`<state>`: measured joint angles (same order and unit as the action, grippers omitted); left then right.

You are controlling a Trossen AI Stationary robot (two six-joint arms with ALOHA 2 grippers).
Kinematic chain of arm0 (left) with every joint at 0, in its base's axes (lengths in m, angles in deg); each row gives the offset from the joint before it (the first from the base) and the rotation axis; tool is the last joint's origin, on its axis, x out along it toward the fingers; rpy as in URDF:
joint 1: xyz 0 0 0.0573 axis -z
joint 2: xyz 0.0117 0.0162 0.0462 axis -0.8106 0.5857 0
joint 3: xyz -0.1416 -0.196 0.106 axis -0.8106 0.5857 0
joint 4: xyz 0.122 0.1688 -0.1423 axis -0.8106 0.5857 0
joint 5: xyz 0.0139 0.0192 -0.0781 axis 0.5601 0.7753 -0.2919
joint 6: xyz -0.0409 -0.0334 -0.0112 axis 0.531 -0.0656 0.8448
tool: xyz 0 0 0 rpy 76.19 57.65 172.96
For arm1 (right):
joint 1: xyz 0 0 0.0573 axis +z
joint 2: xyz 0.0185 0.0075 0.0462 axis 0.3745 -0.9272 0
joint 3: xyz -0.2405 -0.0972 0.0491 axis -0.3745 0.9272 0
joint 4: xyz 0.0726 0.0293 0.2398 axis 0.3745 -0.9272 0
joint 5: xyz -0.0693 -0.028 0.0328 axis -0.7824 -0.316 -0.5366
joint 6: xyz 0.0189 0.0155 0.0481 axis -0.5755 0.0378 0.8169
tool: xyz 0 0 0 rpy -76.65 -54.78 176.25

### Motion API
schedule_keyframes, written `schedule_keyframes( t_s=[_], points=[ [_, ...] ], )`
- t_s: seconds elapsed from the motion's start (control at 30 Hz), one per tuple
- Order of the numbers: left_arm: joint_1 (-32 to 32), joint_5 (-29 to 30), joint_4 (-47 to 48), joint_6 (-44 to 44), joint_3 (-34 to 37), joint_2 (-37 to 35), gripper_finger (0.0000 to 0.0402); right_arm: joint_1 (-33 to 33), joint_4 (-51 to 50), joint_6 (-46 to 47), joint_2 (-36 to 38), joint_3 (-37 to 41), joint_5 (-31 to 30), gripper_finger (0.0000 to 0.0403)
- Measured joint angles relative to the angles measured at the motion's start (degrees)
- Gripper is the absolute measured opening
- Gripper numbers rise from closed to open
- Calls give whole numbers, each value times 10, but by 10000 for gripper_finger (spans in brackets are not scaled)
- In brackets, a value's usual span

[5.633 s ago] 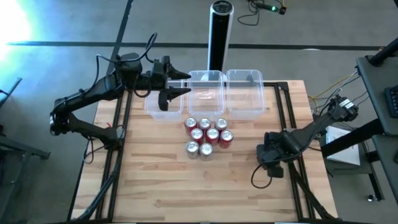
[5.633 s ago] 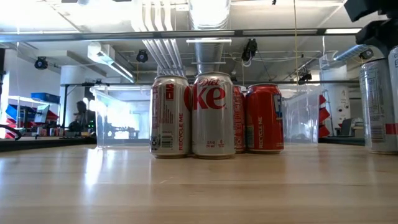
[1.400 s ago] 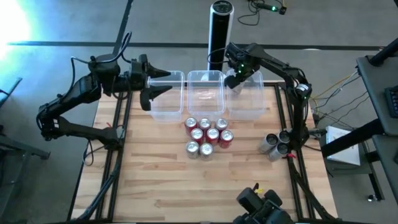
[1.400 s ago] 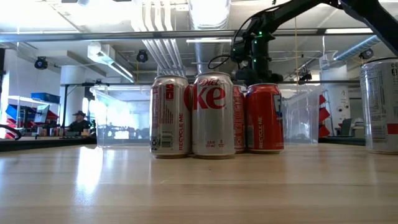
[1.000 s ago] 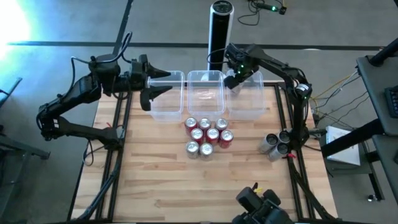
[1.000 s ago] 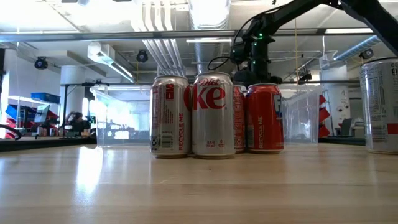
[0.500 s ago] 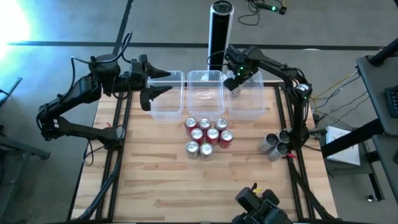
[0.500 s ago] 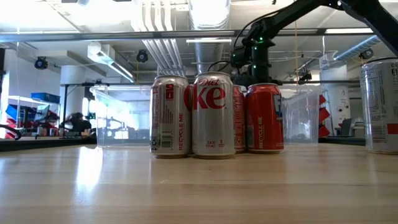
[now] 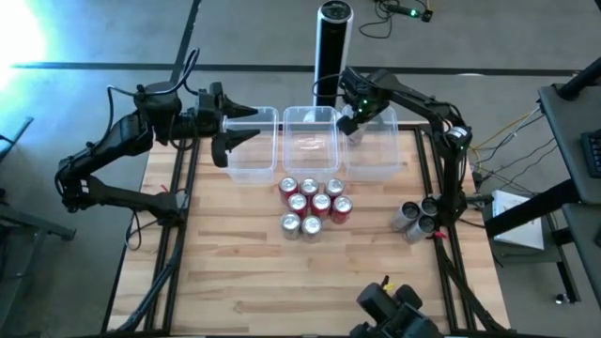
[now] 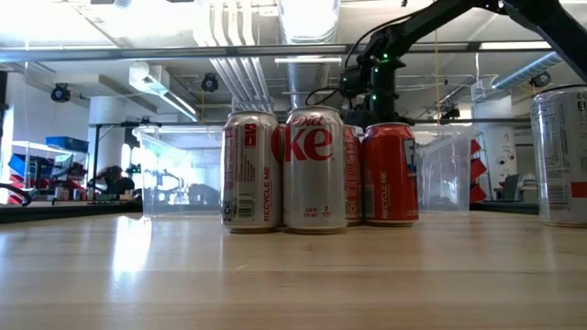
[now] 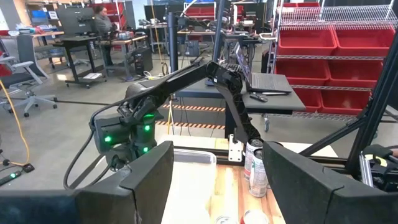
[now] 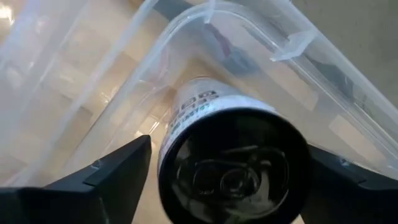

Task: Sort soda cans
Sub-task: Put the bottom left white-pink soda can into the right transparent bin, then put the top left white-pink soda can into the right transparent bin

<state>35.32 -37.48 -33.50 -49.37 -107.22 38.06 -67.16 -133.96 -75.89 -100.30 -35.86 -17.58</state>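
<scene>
R gripper (image 9: 350, 122) releases can (image 12: 233, 149) in tub (image 9: 394, 150).

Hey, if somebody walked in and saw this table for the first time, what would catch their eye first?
Probably the cluster of red and silver cans packed together mid-table, in front of three clear tubs along the far edge. Next, the right hand over the right tub, letting go of a can, while the left hand hovers open by the left tub. A few more cans stand near the right edge.
</scene>
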Motion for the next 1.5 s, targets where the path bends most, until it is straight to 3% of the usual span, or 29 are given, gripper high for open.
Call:
schedule_keyframes(
  t_s=[0.23,0.5,0.8,1.07,1.27,1.5],
  points=[
    [0,0,0,0,0,0,231,2,-33,0,51,-28,0,362],
    [0,-6,-14,3,0,16,231,44,-63,21,172,-7,0,363],
    [0,-35,-52,-1,0,53,231,207,-70,-3,349,117,5,363],
    [0,-81,-76,-17,0,88,231,390,-77,118,495,269,-2,363],
    [0,-87,-91,-15,0,111,231,442,-103,195,535,337,-2,364],
    [0,-102,-93,10,0,139,231,471,-127,142,536,371,30,364]
  ],
)
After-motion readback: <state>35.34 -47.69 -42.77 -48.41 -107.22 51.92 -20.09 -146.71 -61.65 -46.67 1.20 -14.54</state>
